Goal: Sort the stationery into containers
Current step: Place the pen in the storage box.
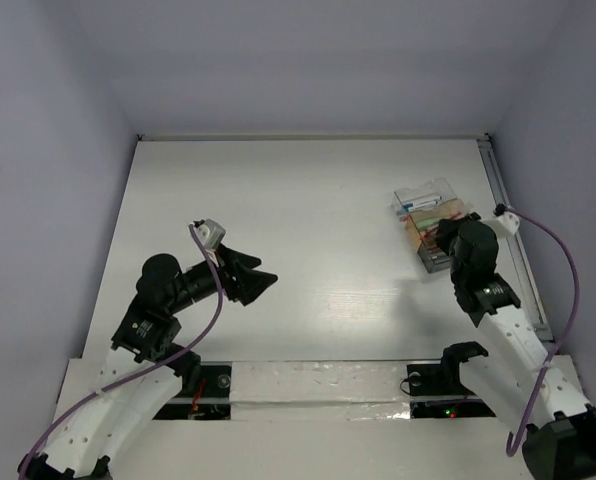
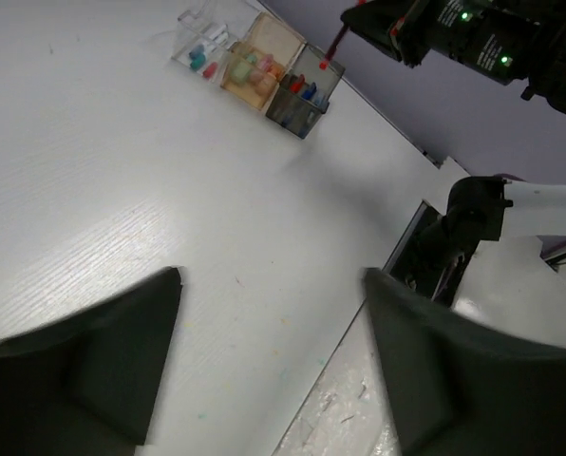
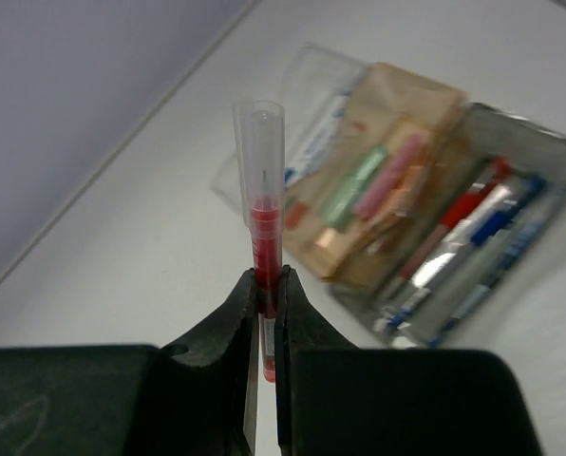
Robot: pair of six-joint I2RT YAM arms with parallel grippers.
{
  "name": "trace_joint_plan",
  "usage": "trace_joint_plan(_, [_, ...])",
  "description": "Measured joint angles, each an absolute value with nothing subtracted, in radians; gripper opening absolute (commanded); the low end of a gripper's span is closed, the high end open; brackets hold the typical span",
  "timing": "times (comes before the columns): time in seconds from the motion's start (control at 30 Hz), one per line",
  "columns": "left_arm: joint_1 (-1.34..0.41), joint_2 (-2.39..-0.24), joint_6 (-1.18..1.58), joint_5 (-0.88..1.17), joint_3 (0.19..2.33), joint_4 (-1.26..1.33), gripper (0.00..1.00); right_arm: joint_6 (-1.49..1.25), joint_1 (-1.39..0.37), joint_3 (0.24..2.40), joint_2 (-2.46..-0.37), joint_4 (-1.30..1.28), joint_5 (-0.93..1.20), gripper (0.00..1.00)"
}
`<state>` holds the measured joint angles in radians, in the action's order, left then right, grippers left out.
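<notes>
A red pen point(image 3: 266, 223) is pinched by the right gripper's point(image 3: 267, 296) jaws, the left gripper's point(image 2: 272, 280) spread; released tilted, it could be caught on the boxes' point(image 3: 547, 140) rim.

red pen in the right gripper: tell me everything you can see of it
The red pen is a thin plastic stick with a red core and a clear, translucent cap at its free end. The right gripper is shut on its shaft near the other end, and nothing else touches it. It is held in the air close to the grey container, not yet inside it.
</notes>
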<state>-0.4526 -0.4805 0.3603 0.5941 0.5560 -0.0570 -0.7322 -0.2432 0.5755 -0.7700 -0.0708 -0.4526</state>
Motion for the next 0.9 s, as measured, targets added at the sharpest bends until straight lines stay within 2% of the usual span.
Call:
trace_joint_plan(0.03, [-0.458,-0.475,0.352,0.587,0.556,-0.061,0.99,-0.730,-0.209,0.557,-0.752,-0.100,-0.477,0.00])
trace_joint_plan(0.27, [-0.484,-0.452,0.353,0.555,0.556,-0.078,0.99,-0.710,-0.082,0.535,-0.809,-0.171,-0.530,0.00])
trace_joint_plan(0.63, [-0.504,-0.433,0.353,0.541,0.556,-0.080,0.99,-0.685,0.019,0.524,-0.977,-0.144,-0.473,0.00])
trace_joint_plan(0.83, [-0.511,-0.427,0.353,0.535,0.556,-0.081,0.99,-0.686,0.020,0.524,-1.016,-0.107,-0.416,0.02])
trace_joint_plan(0.9, [-0.511,-0.428,0.353,0.533,0.556,-0.081,0.99,-0.690,0.020,0.524,-1.024,-0.096,-0.398,0.09])
